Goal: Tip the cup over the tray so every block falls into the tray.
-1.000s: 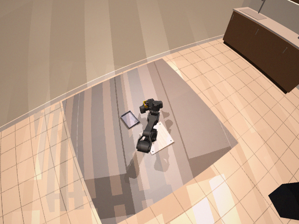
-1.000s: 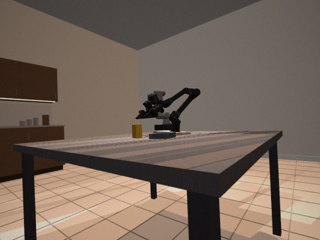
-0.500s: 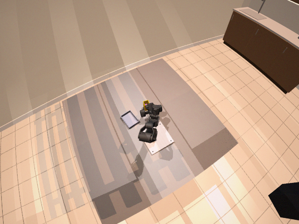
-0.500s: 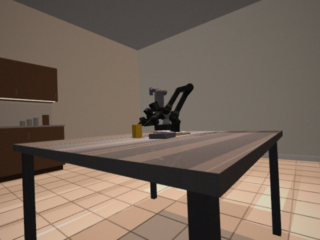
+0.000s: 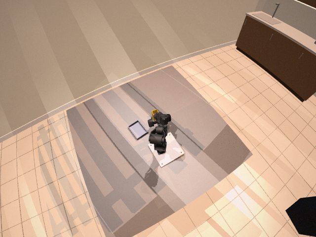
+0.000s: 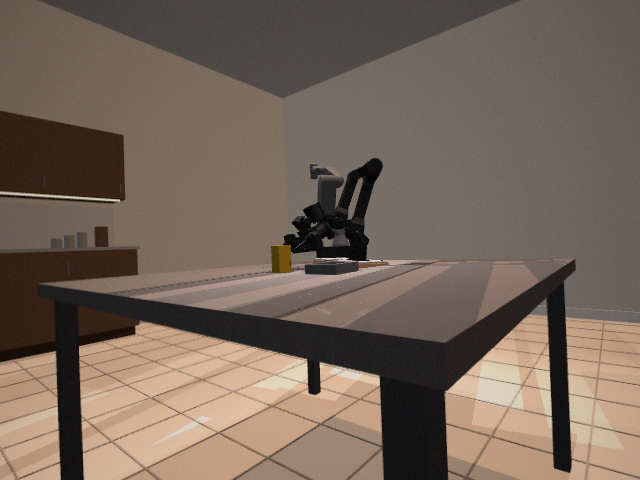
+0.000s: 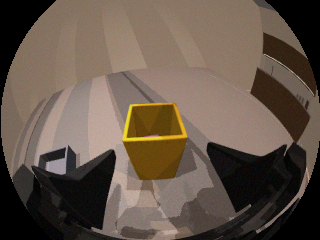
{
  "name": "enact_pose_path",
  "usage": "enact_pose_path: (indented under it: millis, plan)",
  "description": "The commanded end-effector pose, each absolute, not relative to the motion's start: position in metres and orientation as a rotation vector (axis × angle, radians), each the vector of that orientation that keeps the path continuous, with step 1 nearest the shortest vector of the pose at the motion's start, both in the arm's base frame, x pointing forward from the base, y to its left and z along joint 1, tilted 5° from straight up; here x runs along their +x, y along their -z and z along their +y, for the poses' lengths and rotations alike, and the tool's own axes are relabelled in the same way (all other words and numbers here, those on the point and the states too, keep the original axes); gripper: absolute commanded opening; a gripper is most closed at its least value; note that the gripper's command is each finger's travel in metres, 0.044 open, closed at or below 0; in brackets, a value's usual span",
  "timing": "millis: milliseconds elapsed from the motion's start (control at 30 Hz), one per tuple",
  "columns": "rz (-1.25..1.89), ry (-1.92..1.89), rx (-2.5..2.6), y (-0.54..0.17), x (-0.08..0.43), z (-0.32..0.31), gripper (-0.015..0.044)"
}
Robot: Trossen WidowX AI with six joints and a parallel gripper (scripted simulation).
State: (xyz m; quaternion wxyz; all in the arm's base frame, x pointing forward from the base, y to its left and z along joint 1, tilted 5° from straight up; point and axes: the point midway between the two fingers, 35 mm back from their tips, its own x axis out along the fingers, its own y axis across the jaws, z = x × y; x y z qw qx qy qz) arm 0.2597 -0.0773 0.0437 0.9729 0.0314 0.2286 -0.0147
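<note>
Cup (image 5: pixel 153 117) (image 6: pixel 281 259) (image 7: pixel 156 159) = landmark. It's upright on the table (image 6: pixel 361 304), mouth up, prob. so its load stays in till the pour. A bit of pink block (image 7: pixel 151 136) shows inside; can't tell how many blocks w/ it.

Gripper (image 6: pixel 289 246) (image 7: pixel 162 151) is wide open, nothing held. It's on the robot-base side of the cup, tilted low, fingers either side of the cup's line in the wrist view but not closed on it. Looks like a side-on approach, prob. so the fingers can take the cup's walls & leave the mouth free for tipping.

Tray (image 5: pixel 143 135) (image 6: pixel 331 269) (image 7: pixel 72 159) sits near the cup, to its left in wrist view, apart from it; short carry, I'd guess. Pickup not done yet. Next: fwd till the cup's btwn the fingers, then close. Risk: off-centre finger nudges or topples the cup.
</note>
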Motion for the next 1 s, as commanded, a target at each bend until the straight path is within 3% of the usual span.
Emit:
enact_pose_path:
  millis: [0,967]
  plan:
    - [0.459,0.036,0.066,-0.041,0.266,-0.078,0.0440]
    - [0.456,0.036,0.067,-0.020,0.304,-0.078,0.0440]
